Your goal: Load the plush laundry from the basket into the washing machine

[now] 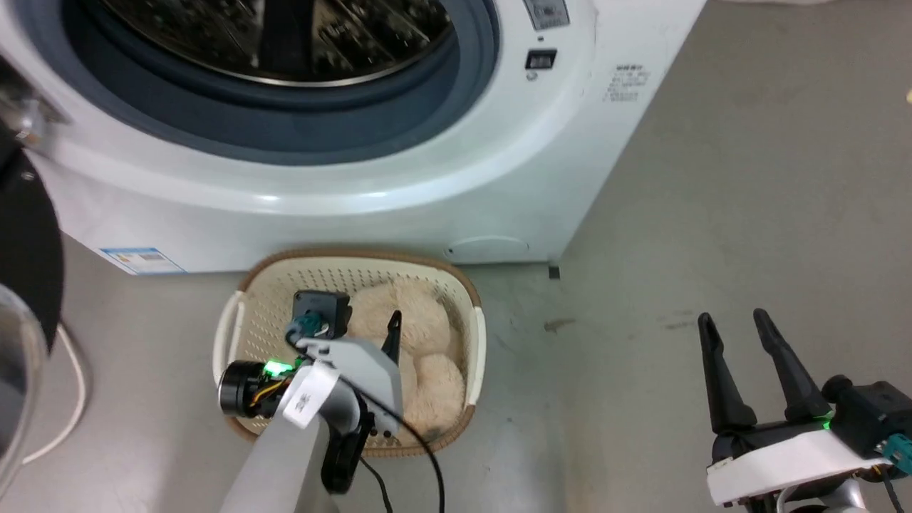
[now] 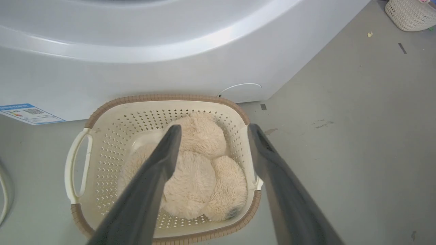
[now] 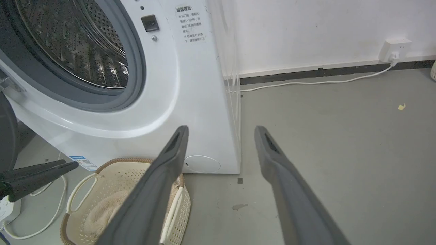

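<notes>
So the washing machine (image 1: 427, 185) was the big thing here: white front-loader, door (image 1: 25, 271) swung open off to the left, grey door seal (image 1: 299, 128) ringing the shiny perforated drum (image 1: 299, 35). I couldn't make out anything in the part of the drum that showed.

On the grey floor (image 1: 712, 214) just in front of the washer's base sat the basket (image 1: 260, 313), cream with holes, a brown rim and white handles. The plush laundry (image 1: 427, 335) was lying in it, a beige clump of fluffy round lobes bunched toward the basket's right side, with bare perforated bottom showing on the left.

The left gripper (image 2: 214, 126) hung over the basket with its fingers (image 2: 160, 163) spread wide, though much narrower than the plush itself, and nothing pinched between them. It looked to be above the plush rather than on it, though I honestly couldn't tell for sure if a tip brushed the fur.

The right gripper (image 1: 733, 315) was off to the right over bare floor, well apart from the basket. Its fingers (image 1: 719, 385) were parted too, holding and touching nothing.
</notes>
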### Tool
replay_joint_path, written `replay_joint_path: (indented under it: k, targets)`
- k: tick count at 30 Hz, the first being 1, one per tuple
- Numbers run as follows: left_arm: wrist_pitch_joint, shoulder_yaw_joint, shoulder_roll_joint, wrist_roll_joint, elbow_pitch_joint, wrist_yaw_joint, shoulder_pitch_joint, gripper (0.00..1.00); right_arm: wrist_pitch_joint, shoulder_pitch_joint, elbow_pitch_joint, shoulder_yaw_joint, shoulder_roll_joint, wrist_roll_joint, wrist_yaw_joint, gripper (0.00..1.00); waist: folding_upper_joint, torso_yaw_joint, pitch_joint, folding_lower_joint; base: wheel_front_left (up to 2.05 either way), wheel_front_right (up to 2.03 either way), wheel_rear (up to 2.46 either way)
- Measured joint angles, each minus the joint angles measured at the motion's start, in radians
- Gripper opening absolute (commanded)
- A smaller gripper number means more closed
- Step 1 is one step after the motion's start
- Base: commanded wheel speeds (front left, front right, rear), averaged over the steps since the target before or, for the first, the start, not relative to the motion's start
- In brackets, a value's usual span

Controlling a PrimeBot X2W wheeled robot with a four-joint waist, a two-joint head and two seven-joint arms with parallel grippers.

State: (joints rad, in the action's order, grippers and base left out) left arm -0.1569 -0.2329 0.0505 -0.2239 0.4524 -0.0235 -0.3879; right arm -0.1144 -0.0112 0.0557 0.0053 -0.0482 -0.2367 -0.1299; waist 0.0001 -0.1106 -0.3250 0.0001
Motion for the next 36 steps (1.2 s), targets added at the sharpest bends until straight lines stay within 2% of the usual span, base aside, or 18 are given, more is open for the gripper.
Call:
replay_joint_path:
  k: [16, 20, 28, 36]
  targets:
    - [-0.129, -0.071, 0.035, -0.062, 0.203, -0.057, -0.182, 1.00, -0.037, -0.015, 0.101, 0.001, 0.000, -0.068, 0.000, 1.00, 0.0000, -0.055, -0.194, 0.0000, 0.00, 0.00, 0.00]
    - [-0.156, -0.097, 0.041, -0.063, 0.241, -0.083, -0.229, 1.00, -0.046, -0.019, 0.128, 0.000, 0.000, -0.085, 0.000, 1.00, 0.0000, -0.061, -0.244, 0.0000, 0.00, 0.00, 0.00]
    - [-0.181, -0.145, 0.065, -0.068, 0.309, -0.162, -0.325, 1.00, -0.060, -0.018, 0.157, 0.001, 0.000, -0.114, 0.000, 1.00, 0.0000, -0.067, -0.338, 0.0000, 0.00, 0.00, 0.00]
    - [-0.222, -0.188, 0.072, -0.086, 0.368, -0.194, -0.419, 1.00, -0.077, -0.013, 0.183, 0.015, 0.000, -0.147, 0.000, 1.00, -0.0001, -0.071, -0.420, 0.0000, 0.00, 0.00, 0.00]
